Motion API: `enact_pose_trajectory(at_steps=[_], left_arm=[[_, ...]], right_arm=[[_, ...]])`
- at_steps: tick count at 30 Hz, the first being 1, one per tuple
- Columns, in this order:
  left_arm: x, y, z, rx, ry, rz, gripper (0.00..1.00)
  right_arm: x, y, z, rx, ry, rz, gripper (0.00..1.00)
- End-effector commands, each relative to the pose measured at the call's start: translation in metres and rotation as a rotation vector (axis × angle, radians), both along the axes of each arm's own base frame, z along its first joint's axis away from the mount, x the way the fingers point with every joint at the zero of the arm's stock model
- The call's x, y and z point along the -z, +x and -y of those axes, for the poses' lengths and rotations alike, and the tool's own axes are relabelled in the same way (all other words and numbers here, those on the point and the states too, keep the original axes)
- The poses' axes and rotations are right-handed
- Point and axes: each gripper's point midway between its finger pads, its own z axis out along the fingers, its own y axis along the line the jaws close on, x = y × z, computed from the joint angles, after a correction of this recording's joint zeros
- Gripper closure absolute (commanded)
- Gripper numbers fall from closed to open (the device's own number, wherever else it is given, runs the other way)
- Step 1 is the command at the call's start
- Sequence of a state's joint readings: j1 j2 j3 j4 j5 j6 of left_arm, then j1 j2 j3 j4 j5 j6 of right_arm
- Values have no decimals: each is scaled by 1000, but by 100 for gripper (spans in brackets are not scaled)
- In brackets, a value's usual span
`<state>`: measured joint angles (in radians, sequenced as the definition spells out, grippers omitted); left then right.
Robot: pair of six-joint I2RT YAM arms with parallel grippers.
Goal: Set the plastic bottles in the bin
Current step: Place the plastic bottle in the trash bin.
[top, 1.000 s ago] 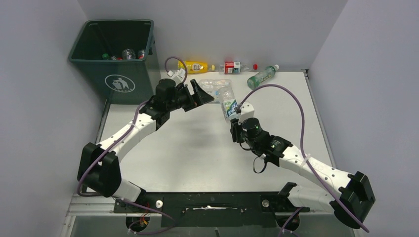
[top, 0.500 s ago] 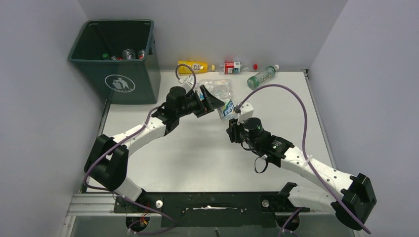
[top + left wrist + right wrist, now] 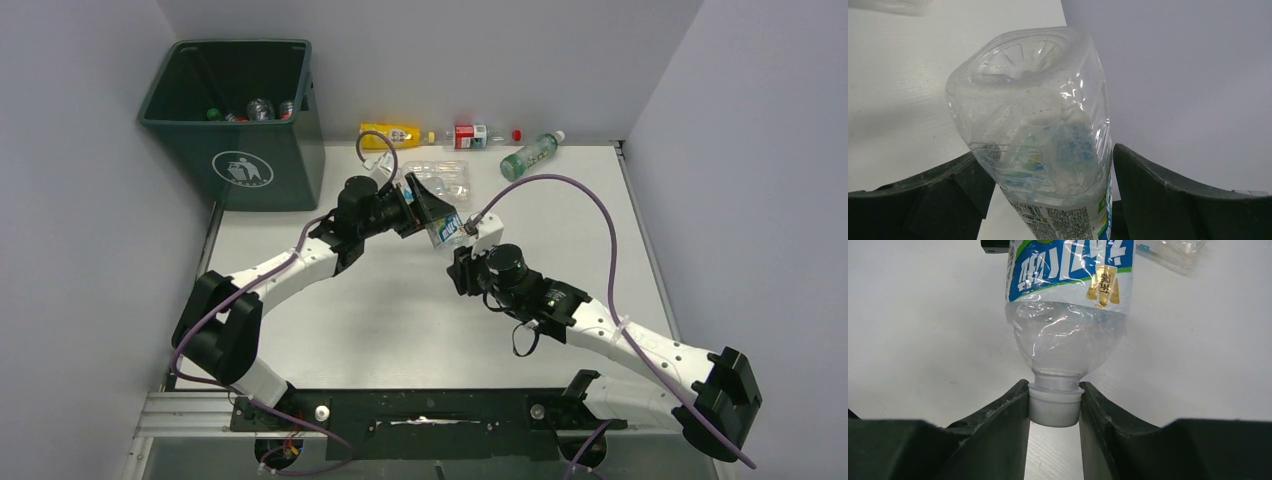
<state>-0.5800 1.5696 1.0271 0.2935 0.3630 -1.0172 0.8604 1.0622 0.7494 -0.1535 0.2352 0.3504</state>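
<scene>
Blue-labelled bottle (image 3: 446,229) caught between my two arms, over the middle of the tabletop (image 3: 400,320).

From the left: the bin (image 3: 232,150) stands at the far left corner, with a few bottles (image 3: 255,108) lying at its bottom. My left fingers (image 3: 938,187) straddle the clear base end of the blue-labelled bottle, one on each side and very close to it, but I cannot tell whether they are pressing on it. My right fingers (image 3: 993,425) are clenched on its white cap (image 3: 1054,409). Just behind it a crushed clear bottle (image 3: 440,178) lies on the tabletop. Along the far edge I see a yellow bottle (image 3: 392,134), a red-labelled bottle (image 3: 470,135) and, furthest right, a green-labelled bottle (image 3: 528,155).
</scene>
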Motion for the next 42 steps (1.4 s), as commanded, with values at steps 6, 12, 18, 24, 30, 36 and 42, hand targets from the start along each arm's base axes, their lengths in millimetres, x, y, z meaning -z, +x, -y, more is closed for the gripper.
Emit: enact_pose_trajectory(at_steps=[6, 12, 18, 24, 30, 36, 42], left_arm=[[-23, 6, 5, 4, -13, 86, 34], [-23, 9, 6, 18, 17, 93, 55], [-29, 17, 0, 10, 65, 123, 56], [-47, 32, -22, -26, 101, 160, 56], [-69, 47, -47, -65, 111, 197, 56], [-87, 59, -71, -105, 130, 231, 56], [-106, 64, -84, -124, 140, 267, 56]], right_arm=[[-23, 9, -13, 11, 76, 56, 71], [-23, 7, -11, 18, 74, 51, 47], [-22, 4, -5, 30, 73, 47, 21], [-21, -1, 2, 45, 81, 41, 8], [-22, -6, 5, 51, 93, 39, 5], [-19, -7, 8, 60, 88, 30, 1], [-17, -7, 5, 55, 89, 24, 0]])
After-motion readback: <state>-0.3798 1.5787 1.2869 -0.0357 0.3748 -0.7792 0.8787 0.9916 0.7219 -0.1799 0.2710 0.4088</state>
